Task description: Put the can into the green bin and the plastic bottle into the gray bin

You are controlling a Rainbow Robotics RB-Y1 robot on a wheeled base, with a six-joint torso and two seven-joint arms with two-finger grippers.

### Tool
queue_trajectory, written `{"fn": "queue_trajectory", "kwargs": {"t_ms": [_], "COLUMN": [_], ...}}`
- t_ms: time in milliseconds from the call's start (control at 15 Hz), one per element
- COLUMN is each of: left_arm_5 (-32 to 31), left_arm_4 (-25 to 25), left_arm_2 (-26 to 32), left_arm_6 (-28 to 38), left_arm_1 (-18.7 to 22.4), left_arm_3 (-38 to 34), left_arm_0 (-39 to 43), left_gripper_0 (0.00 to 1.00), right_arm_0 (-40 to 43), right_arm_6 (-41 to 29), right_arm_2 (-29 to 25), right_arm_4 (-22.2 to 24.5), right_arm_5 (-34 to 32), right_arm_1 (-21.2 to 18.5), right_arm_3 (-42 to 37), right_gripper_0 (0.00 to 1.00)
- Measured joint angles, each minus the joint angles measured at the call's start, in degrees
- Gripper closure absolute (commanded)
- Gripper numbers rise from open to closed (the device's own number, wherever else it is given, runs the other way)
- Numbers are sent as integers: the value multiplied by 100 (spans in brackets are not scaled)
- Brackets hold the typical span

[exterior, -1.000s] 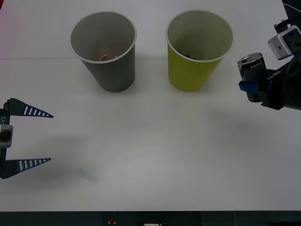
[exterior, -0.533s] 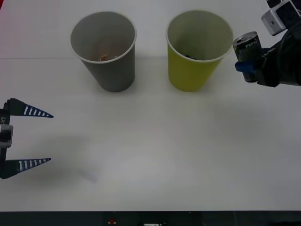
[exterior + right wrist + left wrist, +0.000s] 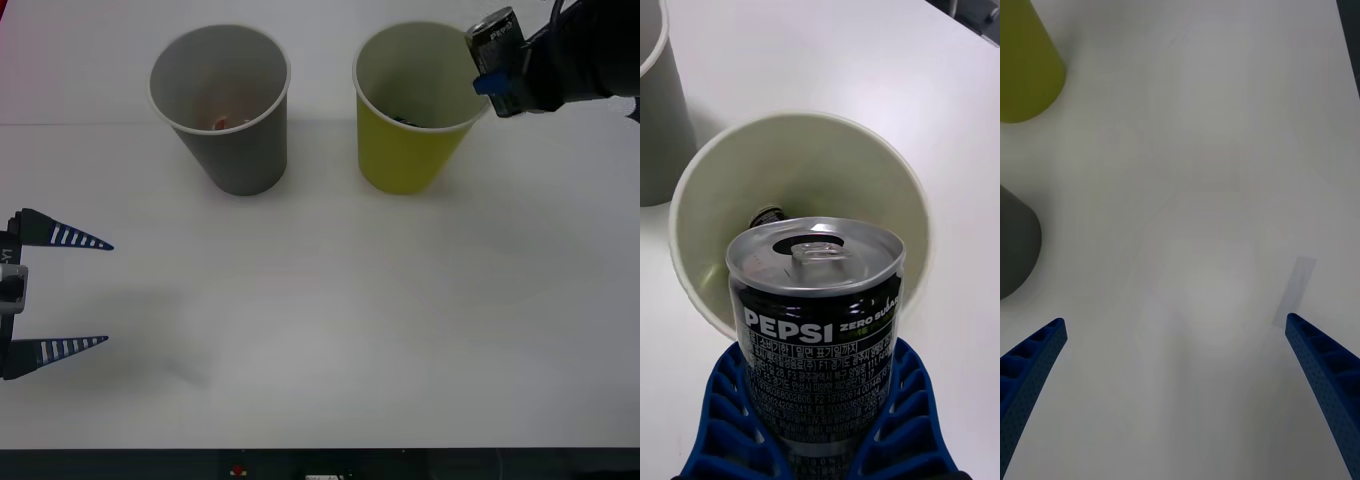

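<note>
right wrist view: right gripper [image 3: 820,442] clamped low on the rigid, slick can [image 3: 817,315], green bin [image 3: 887,195] just beyond; left gripper [image 3: 55,292] sat open.

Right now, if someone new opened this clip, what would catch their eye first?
First, the can held in the air by the right gripper, tilted at the rim of the green bin; the wrist view shows its blue fingers clamped on it over the bin's mouth, something dark already inside. Next, the gray bin beside it, and the left gripper open, low at the table's left edge.
</note>
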Motion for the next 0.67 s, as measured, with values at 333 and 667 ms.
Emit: {"fn": "queue_trajectory", "kwargs": {"t_ms": [333,667], "left_arm_5": [0,0], "left_arm_4": [0,0], "left_arm_2": [0,0], "left_arm_6": [0,0], "left_arm_1": [0,0], "left_arm_3": [0,0], "left_arm_0": [0,0], "left_gripper_0": [0,0], "right_arm_0": [-963,-1724], "right_arm_6": [33,374], "right_arm_2": [592,773], "right_arm_4": [148,412], "right_arm_5": [0,1], "right_arm_1": [167,531], "right_arm_3": [1248,2437], "right_gripper_0": [100,100]}}
